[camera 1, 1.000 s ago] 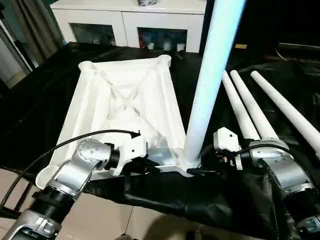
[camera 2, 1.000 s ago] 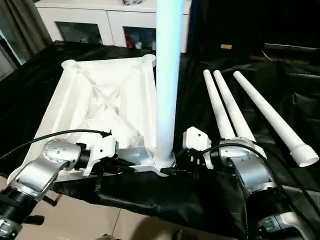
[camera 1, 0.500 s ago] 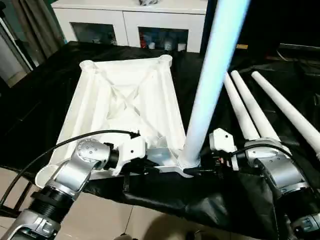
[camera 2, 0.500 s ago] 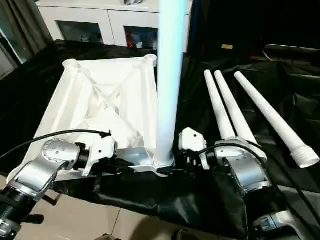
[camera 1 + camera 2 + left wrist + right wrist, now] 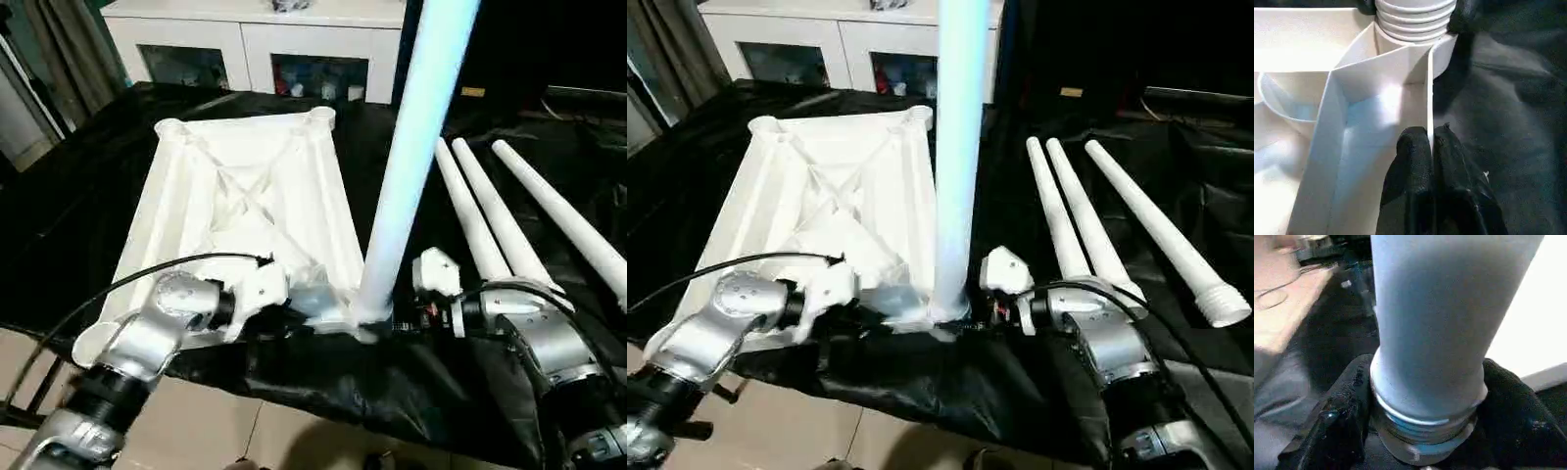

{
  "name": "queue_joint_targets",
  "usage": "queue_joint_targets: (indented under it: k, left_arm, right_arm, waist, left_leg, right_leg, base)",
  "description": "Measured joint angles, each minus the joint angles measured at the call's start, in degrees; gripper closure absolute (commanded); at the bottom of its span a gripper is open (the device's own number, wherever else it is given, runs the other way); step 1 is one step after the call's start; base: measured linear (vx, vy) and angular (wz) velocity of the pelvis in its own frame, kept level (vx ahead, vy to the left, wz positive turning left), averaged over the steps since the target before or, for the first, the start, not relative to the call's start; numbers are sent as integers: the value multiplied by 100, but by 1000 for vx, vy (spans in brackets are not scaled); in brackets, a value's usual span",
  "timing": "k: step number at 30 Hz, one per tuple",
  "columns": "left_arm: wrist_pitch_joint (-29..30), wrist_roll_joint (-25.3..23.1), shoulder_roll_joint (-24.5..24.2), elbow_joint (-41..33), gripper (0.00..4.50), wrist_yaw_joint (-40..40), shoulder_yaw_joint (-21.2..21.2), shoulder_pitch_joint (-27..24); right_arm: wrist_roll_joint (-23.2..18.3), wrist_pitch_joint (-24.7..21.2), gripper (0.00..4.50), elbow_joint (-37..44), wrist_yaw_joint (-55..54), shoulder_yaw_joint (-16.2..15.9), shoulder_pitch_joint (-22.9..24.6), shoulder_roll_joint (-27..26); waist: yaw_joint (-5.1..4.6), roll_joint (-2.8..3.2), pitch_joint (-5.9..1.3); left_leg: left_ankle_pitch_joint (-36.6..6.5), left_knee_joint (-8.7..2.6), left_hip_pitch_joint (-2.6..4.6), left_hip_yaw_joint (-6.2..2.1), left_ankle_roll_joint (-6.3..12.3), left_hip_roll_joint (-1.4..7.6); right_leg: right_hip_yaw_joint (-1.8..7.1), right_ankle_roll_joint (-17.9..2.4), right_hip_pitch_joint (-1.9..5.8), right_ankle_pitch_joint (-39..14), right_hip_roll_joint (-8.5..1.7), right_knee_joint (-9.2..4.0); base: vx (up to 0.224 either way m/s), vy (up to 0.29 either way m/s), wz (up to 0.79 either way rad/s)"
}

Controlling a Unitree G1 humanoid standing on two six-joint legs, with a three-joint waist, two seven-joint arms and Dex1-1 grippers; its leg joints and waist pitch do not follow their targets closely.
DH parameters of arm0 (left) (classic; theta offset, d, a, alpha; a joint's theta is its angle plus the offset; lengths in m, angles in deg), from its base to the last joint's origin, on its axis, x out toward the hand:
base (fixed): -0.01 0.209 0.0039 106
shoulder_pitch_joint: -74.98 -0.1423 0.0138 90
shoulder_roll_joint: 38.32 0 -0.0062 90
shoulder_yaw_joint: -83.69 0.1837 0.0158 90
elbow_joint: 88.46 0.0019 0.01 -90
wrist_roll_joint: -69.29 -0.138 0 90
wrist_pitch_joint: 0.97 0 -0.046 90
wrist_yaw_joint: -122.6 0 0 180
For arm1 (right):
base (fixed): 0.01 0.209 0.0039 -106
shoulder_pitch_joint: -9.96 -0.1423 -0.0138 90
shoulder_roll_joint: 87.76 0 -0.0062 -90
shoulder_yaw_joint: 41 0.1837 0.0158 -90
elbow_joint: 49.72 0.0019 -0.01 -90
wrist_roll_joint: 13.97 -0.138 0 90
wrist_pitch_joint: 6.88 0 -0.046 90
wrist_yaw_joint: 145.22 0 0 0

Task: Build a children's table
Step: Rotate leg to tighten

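Tabletop (image 5: 245, 211) lies underside up on the black-draped bench (image 5: 88, 211), near edge toward the robot. One leg (image 5: 407, 157) stands upright in the near-right socket (image 5: 1415, 22), threaded end partly seated. Three spare legs (image 5: 1087, 220) lie side by side to the right, well apart from the top.

Left gripper (image 5: 1431, 142): fingers pinched shut on the thin rim wall by that socket. Right gripper (image 5: 1425, 396): fingers (image 5: 1342, 401) flank the leg's base, one per side, touching; appears to grip it.

Handling (est.):
- Leg: hollow plastic tube, light, stiff, smooth, so likely slippery. Hold low, near the thread, for turning w/o tilt.
- Top: light, rigid at ribs; thin rim may flex. Pinch close to the corner.
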Motion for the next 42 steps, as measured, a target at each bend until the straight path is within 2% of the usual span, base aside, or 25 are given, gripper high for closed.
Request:
queue_joint_targets:
  k: [3, 7, 10, 15, 16, 17, 20, 21, 22, 28, 36, 42]
  left_arm:
    - [229, -288, 608, 437, 450, -918, -123, 314]
    - [333, -442, 1017, 628, 450, -1645, -164, 403]
    - [463, -728, 1458, 797, 450, -2365, -202, 520]
    - [531, -815, 1624, 799, 450, -2566, -202, 490]
    - [530, -815, 1631, 795, 450, -2560, -200, 485]
    - [528, -815, 1631, 776, 450, -2518, -199, 474]
    - [483, -814, 1626, 748, 450, -2421, -201, 444]
    - [430, -812, 1596, 714, 450, -2347, -202, 418]
    - [412, -809, 1591, 690, 450, -2299, -201, 399]
    - [181, -564, 1278, 416, 450, -1553, -106, 207]
    - [-299, -108, 513, 243, 450, -198, -98, -26]
    - [-496, 58, 178, 243, 450, 412, -92, -42]
  right_arm:
    - [189, -72, 175, -442, -1258, 385, -146, -500]
    - [323, -157, 176, -608, -2284, 581, -214, -858]
    - [529, -308, 176, -764, -3476, 823, -361, -1390]
    - [649, -249, 176, -737, -3998, 883, -311, -1632]
    - [654, -241, 120, -701, -4016, 892, -281, -1638]
    - [654, -231, 106, -662, -4016, 895, -248, -1638]
    - [620, -182, 93, -571, -3923, 896, -174, -1637]
    - [621, -159, 65, -546, -3821, 888, -163, -1592]
    - [623, -147, 59, -523, -3756, 885, -146, -1555]
    - [548, -130, 58, -285, -2802, 608, -99, -1081]
    - [99, -95, 58, 507, -661, 94, 248, -87]
    - [-10, -162, 58, 728, 172, -180, 280, 315]
  waist:
    - [-28, 16, -1]
    - [-66, 43, -15]
    - [-108, 60, -22]
    - [-144, 104, -51]
    - [-150, 108, -53]
    - [-152, 110, -54]
    - [-158, 128, -63]
    - [-159, 135, -63]
    - [-159, 138, -62]
    - [-117, 155, -60]
    - [-100, 130, -45]
    - [-45, 83, -15]
  left_leg:
    - [-2, 7, 0, 3, -24, -2]
    - [-1, 3, 6, 0, -22, -3]
    - [-1, 1, 1, -1, -22, -4]
    - [2, 1, -4, -3, -18, -10]
    - [2, 0, -5, -3, -17, -12]
    - [3, 1, -7, -3, -15, -13]
    - [6, 1, -9, -4, -9, -13]
    - [6, 1, -13, -5, -9, -12]
    - [6, 0, -14, -5, -9, -12]
    - [9, -12, -23, -6, -2, -9]
    - [13, -11, -24, -4, 4, -3]
    - [13, -11, -24, -2, 3, 2]
  right_leg:
    - [2, 27, -2, 7, -3, -4]
    - [-2, 32, -2, 9, -1, -1]
    - [-4, 33, -2, 8, -2, -5]
    - [-3, 36, 1, 6, -9, -14]
    - [-3, 37, 1, 6, -11, -15]
    - [-3, 38, 0, 5, -12, -17]
    - [-3, 47, -1, 0, -13, -18]
    - [-3, 47, -3, -1, -13, -18]
    - [-3, 47, -3, -1, -13, -18]
    - [-10, 39, -10, -4, -13, -15]
    - [-12, 39, -9, -4, -13, -15]
    - [-12, 36, -10, -2, -12, -14]
  base:
    - [0, 0, 0]
    - [0, 0, 0]
    - [0, 0, 0]
    - [0, 0, 0]
    - [0, 0, 0]
    - [0, 0, 0]
    - [0, 0, 0]
    - [0, 0, 0]
    - [0, 0, 0]
    - [0, 0, 0]
    - [0, 0, 0]
    - [0, 0, 0]
